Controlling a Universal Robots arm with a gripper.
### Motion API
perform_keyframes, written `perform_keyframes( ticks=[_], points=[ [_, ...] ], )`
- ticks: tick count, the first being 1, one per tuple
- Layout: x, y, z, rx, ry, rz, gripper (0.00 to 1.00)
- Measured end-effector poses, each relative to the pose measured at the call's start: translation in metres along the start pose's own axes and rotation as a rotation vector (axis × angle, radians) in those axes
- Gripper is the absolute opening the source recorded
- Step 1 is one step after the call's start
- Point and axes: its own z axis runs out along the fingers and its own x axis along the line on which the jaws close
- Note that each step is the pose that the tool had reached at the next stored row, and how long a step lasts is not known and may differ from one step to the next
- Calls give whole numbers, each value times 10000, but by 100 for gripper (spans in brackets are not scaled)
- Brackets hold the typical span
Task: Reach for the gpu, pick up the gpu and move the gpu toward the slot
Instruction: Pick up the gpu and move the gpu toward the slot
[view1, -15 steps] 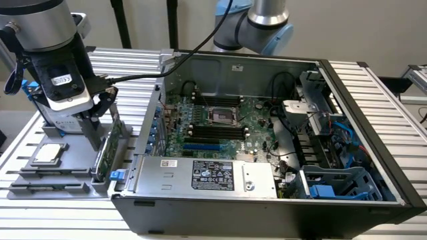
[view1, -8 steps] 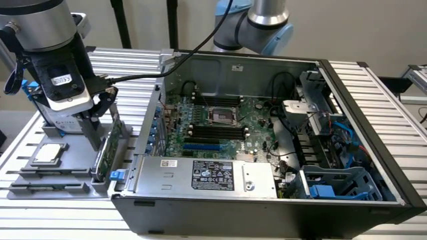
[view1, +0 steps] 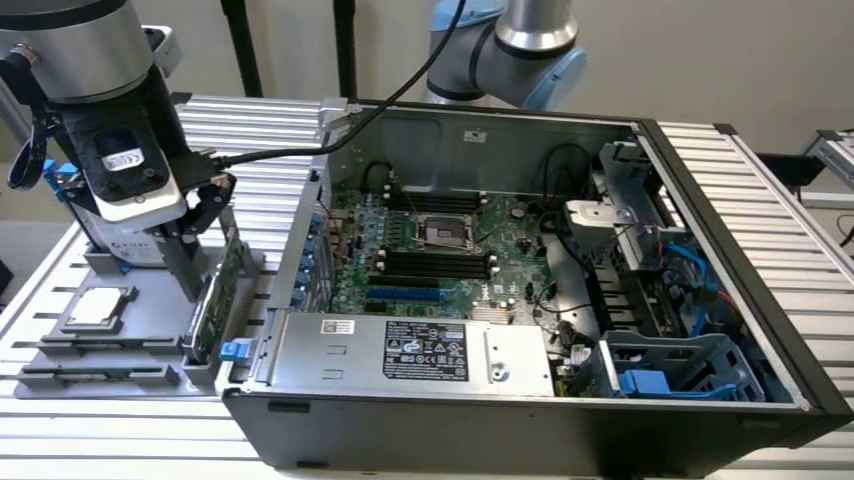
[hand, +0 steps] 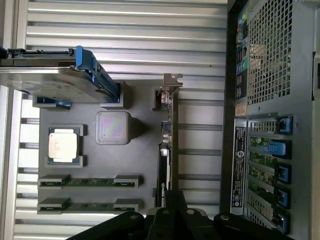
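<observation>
The gpu (view1: 222, 285) is a thin green card standing on edge in a grey fixture tray (view1: 134, 350) at the exterior view's left, beside the open computer case. In the wrist view the gpu (hand: 166, 145) appears edge-on, its silver bracket (hand: 170, 82) at the far end. My gripper (view1: 200, 285) is down at the card, and its dark fingers (hand: 174, 200) meet over the card's near end, shut on nothing. The card still sits in its holder. A blue expansion slot (view1: 400, 295) lies on the motherboard inside the case.
On the tray are a square processor chip (hand: 63, 145), two memory sticks (hand: 90, 181), a grey block (hand: 112, 127) and a silver hard drive with blue rails (hand: 50, 80). The case wall (view1: 314, 260) rises just beside the card. A second arm (view1: 527, 50) stands behind the case.
</observation>
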Motion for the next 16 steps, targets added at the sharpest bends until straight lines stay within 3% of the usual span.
perform_keyframes(
  ticks=[8, 12, 16],
  points=[
    [64, 97, 11, 13, -29, 0, 12],
    [64, 98, 18, 15, -29, -1, 36],
    [64, 95, 86, 17, -29, 0, 47]
  ],
)
